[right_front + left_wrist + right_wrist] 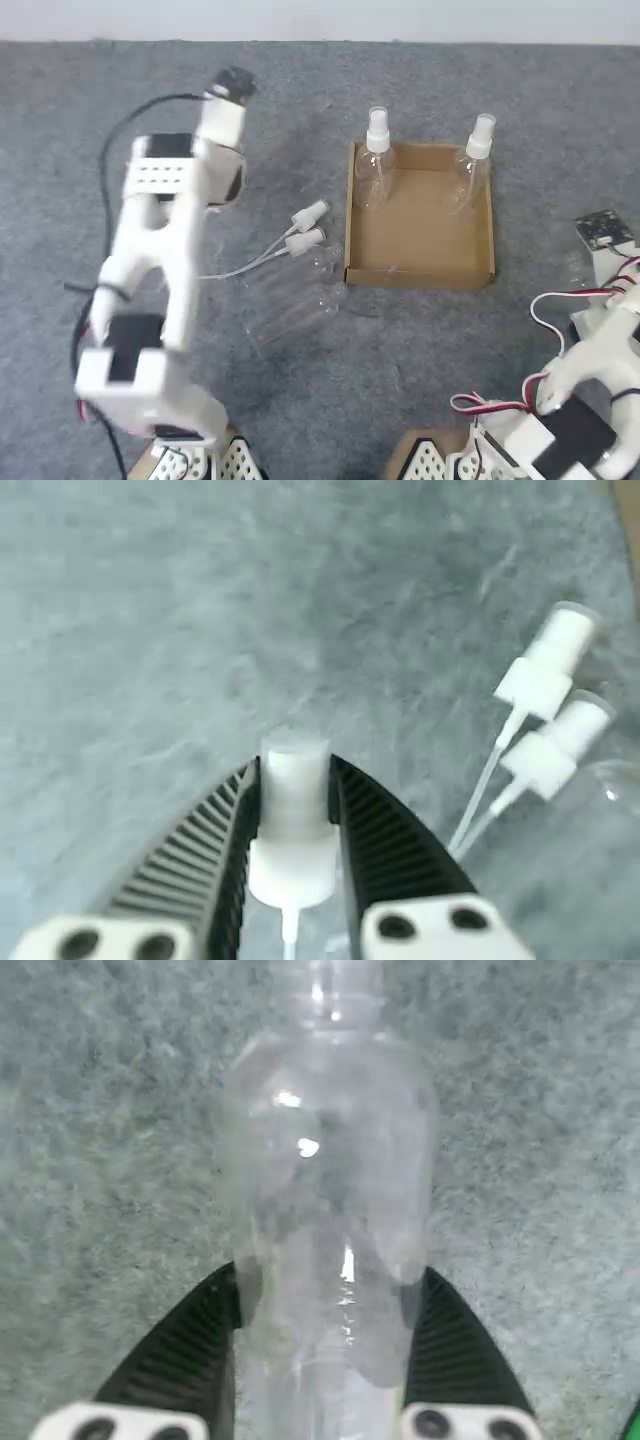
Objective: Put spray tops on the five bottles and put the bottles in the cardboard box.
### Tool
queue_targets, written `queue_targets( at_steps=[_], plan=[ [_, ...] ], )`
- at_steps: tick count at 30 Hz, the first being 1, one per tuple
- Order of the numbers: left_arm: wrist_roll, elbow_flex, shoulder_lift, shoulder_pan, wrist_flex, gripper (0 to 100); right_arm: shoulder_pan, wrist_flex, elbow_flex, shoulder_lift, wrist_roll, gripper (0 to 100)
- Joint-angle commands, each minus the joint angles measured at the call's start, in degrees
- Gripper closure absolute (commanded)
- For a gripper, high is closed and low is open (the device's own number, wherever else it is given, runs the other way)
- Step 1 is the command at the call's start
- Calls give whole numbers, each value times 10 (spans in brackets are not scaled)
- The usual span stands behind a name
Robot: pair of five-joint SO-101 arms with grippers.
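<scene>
My left gripper point(293, 770) is shut on a white spray top point(293, 825), held above the grey carpet to the left of the box. Two more loose spray tops point(310, 214) point(304, 241) lie with their tubes on the carpet, also seen as spray tops point(545, 665) point(560, 742) from the left wrist. Two clear bottles point(315, 263) point(300, 312) lie beside them. My right gripper point(325, 1280) is partly open over a clear bottle point(325, 1180) with a bare neck, to the right of the box. The cardboard box point(420, 272) holds two upright topped bottles point(375, 165) point(468, 175).
The left arm point(160, 260) rises over the left part of the carpet, and the right arm point(600, 345) sits at the lower right. Bare carpet lies between the box and the arm bases.
</scene>
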Motion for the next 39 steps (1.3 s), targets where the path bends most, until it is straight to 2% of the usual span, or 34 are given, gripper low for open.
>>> queue_targets(
  at_steps=[1,5,9,14,19,21,27,34,39],
  plan=[
    [-4,-19,-132,-6,58,988,1,-4,-5,-4,-14,854],
    [4,10,-236,-3,114,988,0,-9,-7,-7,-15,850],
    [33,89,-325,-3,113,988,-1,-9,-7,-11,-12,850],
    [33,224,-414,-7,57,988,-24,22,-6,-7,-14,848],
    [34,346,-488,-6,18,988,-46,49,-6,-5,-19,756],
    [34,387,-513,-5,2,988,-54,51,-7,-9,-31,751],
    [36,473,-563,-5,-49,988,-90,90,-33,-12,-63,749],
    [37,522,-571,-4,-85,988,-139,233,-218,3,-98,748],
    [37,524,-571,-4,-89,988,-163,250,-275,44,-95,748]
  ],
)
